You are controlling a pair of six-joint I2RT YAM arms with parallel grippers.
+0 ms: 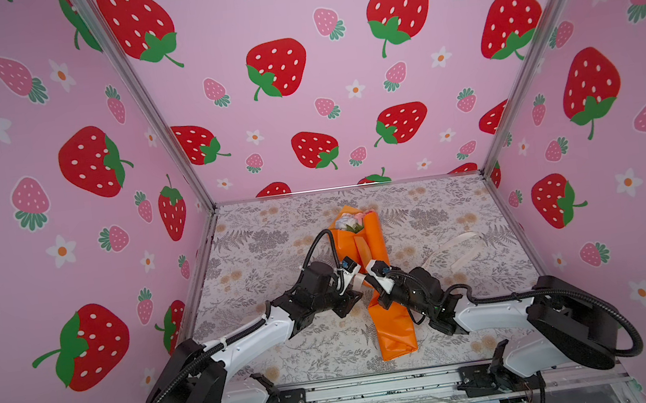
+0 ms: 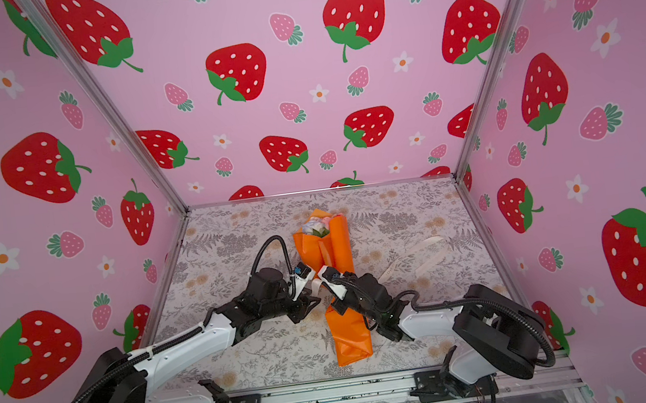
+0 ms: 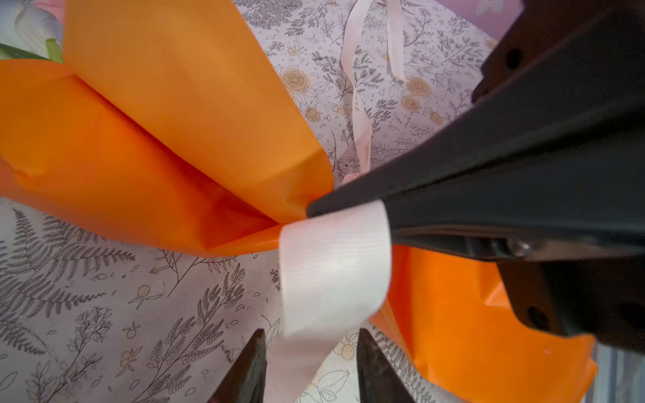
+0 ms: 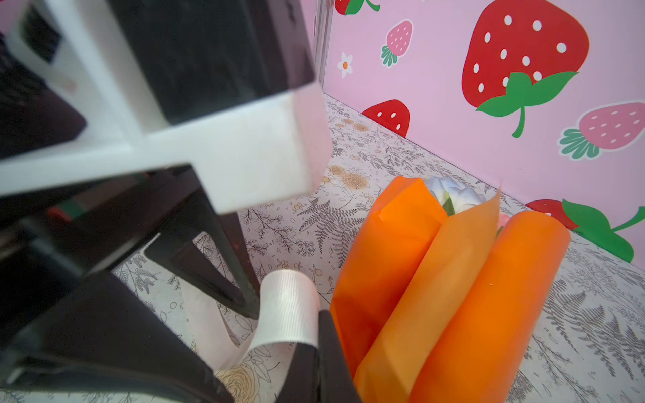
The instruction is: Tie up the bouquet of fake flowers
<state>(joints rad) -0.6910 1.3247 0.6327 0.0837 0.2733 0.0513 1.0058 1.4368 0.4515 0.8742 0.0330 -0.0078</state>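
Shows the bouquet of fake flowers [image 1: 394, 327] lying lengthwise on the middle of the bench [image 1: 258, 235], both grippers meeting at its waist: left gripper [image 3: 310, 349] with jaws apart around a cream ribbon [image 3: 331, 265], right gripper [image 4: 316, 335] pinched tight on that ribbon, just beside the wrap. Smooth orange paper in long rolls, white and pink blooms peeking out at the far end. Faint lettering on the ribbon, too small to read.

Orange wrapping paper [image 3: 167, 104] looks smooth and satiny, cream ribbon [image 3: 331, 268] finely ribbed

Top views high, looking down at table [image 1: 258, 235]; wrist views close, sharing bouquet [image 3: 174, 104].
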